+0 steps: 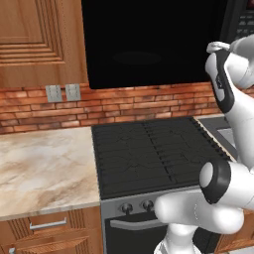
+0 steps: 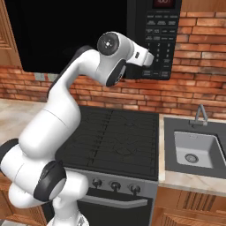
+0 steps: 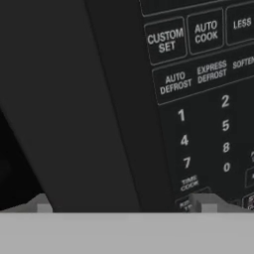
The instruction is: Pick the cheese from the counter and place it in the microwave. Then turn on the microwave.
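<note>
We're up at the microwave (image 2: 110,35) now, end effector (image 3: 126,207) spread wide and carrying nothing, nosed in right against the button panel (image 2: 161,39) at the door's right edge. The keypad lies just ahead and slightly right of our tips, digits running down. We can't spot the cheese; the door looks shut.

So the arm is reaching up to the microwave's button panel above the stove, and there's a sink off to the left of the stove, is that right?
One thing is off: the sink sits to the right of the stove, not the left, as the right base view shows. The rest holds: the arm reaches up to the microwave, with the claw at the button panel.
</note>
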### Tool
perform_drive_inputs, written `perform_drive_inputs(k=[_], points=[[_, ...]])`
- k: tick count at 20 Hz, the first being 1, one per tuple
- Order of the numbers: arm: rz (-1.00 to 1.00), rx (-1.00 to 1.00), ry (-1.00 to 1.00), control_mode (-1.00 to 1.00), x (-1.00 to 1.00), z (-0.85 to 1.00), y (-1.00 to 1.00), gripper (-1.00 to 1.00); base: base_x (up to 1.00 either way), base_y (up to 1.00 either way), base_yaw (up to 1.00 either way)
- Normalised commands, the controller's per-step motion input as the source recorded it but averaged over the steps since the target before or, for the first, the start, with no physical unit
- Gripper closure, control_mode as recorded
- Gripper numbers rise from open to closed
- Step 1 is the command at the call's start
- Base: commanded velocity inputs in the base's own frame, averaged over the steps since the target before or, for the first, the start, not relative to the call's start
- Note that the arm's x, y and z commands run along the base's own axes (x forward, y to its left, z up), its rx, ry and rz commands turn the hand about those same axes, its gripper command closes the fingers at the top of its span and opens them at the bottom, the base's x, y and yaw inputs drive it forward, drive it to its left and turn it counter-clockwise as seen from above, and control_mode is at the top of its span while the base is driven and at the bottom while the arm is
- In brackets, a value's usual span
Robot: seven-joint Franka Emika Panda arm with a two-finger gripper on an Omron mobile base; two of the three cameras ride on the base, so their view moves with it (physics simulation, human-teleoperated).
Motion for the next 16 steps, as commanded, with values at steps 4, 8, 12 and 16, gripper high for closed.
perform_drive_inputs(k=[4,8,12,16], points=[[0.0,0.02,-0.06,-1.0,0.35,0.0,0.0,-1.0,0.0,0.0,0.0],[0.0,0.0,-0.03,-1.0,0.45,0.0,0.0,1.0,0.0,0.0,0.0],[0.0,0.0,0.0,-1.0,0.49,0.0,0.0,1.0,0.0,0.0,0.0],[0.0,0.0,0.0,-1.0,0.19,0.07,0.01,1.0,0.0,0.0,0.0]])
